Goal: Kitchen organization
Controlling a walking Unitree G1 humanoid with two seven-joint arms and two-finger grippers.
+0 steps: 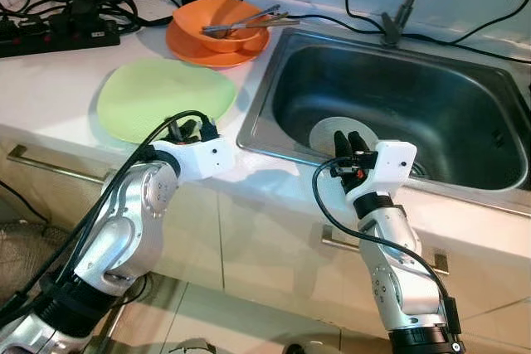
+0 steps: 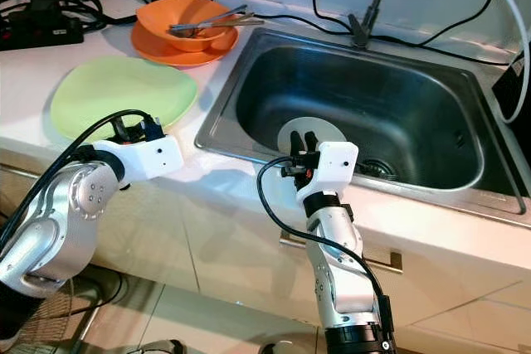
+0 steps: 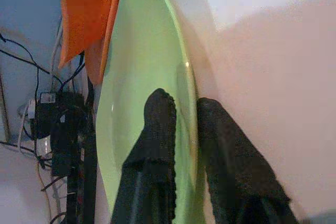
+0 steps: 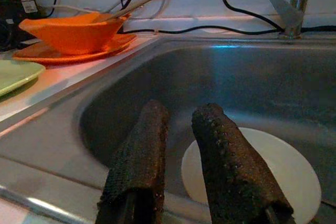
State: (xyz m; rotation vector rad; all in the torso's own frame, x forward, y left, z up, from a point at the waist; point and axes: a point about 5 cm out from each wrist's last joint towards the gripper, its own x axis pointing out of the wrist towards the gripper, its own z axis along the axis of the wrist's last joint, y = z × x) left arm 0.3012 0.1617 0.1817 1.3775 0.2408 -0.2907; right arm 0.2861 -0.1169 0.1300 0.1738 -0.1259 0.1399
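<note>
Closest to me, along the front edge of the white countertop [image 1: 50, 89], both silver arms reach up from below. The left gripper [image 1: 189, 130] sits at the near rim of the flat round pale-green plate [image 1: 158, 93], left of the stainless steel sink [image 2: 431, 64]; its wrist view shows one black finger over the plate's face and the other against the outer side of the rim, a narrow gap between them with the rim running through it. I cannot tell whether the fingers actually press on the plate.

The right gripper [image 2: 304, 143] hovers at the sink's front wall, fingers [image 4: 226, 166] slightly apart with nothing between them, pointing into the basin. Just beyond the tips, on the sink floor, lies a small round white plate [image 4: 283, 174].

Farther back, left of the sink's rear corner, an orange bowl [image 1: 217, 26] rests on an orange plate [image 1: 187, 47], with metal utensils [image 1: 249, 21] lying across the bowl. Beyond the sink stands the slim metal tap [image 2: 373, 2], and black cables [image 1: 465, 35] trail along the wall.
</note>
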